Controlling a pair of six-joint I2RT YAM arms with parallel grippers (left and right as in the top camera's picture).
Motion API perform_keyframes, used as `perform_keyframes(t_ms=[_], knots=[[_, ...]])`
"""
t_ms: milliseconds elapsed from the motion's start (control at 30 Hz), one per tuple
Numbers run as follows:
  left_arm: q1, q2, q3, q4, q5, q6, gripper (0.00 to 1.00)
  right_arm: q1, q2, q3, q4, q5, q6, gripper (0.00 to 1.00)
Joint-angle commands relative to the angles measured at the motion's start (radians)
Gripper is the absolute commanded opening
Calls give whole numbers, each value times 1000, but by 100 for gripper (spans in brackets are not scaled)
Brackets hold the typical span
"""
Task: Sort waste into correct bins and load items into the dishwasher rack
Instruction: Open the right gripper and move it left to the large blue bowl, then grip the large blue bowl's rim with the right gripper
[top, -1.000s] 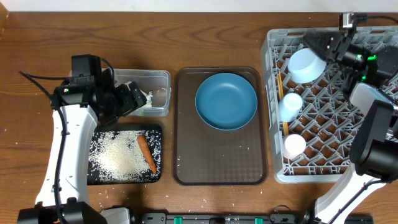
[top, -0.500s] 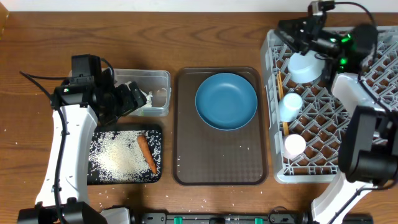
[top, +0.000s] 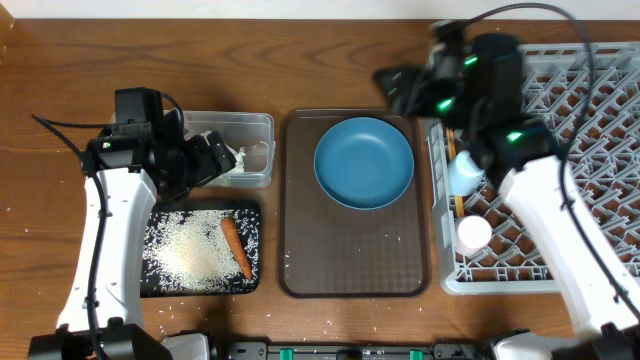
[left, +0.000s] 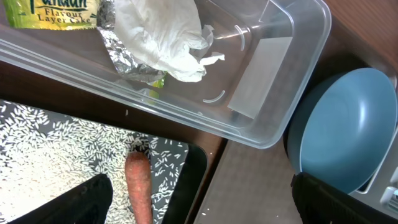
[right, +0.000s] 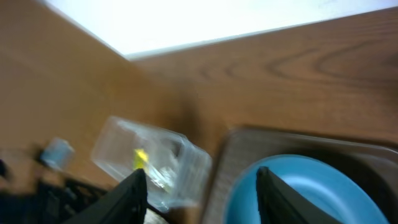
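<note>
2 grippers empty: left gripper (left: 200, 204) spread wide above clear tub (left: 280, 74) edge, right gripper (right: 202, 198) parted near dark-blue plate (right: 301, 186) far rim. Readable on snack wrapper (left: 56, 11) in tub — "Flavour Layer Cake" — beside tissue (left: 165, 37). Carrot (left: 138, 186) on rice (left: 50, 155) in black tray (left: 198, 167). Bare brown tray (top: 350, 260) floor beside plate.

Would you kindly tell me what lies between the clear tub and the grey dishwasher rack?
The brown tray, carrying the dark-blue plate, as the overhead view shows.
</note>
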Motion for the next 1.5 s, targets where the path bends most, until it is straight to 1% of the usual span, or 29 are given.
perform_keyframes(t_ms=[0,67,200,267,400,667,700,800,933,967,1033,1067,1100,1467], knots=[[4,0,5,-3,-10,10,94,104,26,1,-83,295,-206,57],[4,0,5,-3,-10,10,94,154,50,0,-114,319,-220,60],[4,0,5,-3,-10,10,95,240,110,0,-122,316,-227,71],[4,0,5,-3,-10,10,94,277,144,0,-125,316,-227,71],[4,0,5,-3,-10,10,94,332,229,0,-125,325,-227,70],[4,0,5,-3,-10,10,94,381,417,0,-126,330,-230,66],[4,0,5,-3,-10,10,94,385,437,0,-126,330,-230,65],[4,0,5,-3,-10,10,94,393,477,0,-126,330,-230,55],[4,0,5,-3,-10,10,95,399,497,0,-126,327,-230,29],[4,0,5,-3,-10,10,94,399,497,0,-126,327,-230,25],[4,0,5,-3,-10,10,94,399,495,0,-124,326,-230,12],[4,0,5,-3,-10,10,95,399,495,0,-124,326,-230,8],[4,0,5,-3,-10,10,94,399,495,0,-124,325,-230,1],[4,0,5,-3,-10,10,94,397,455,1,-111,136,-230,1]])
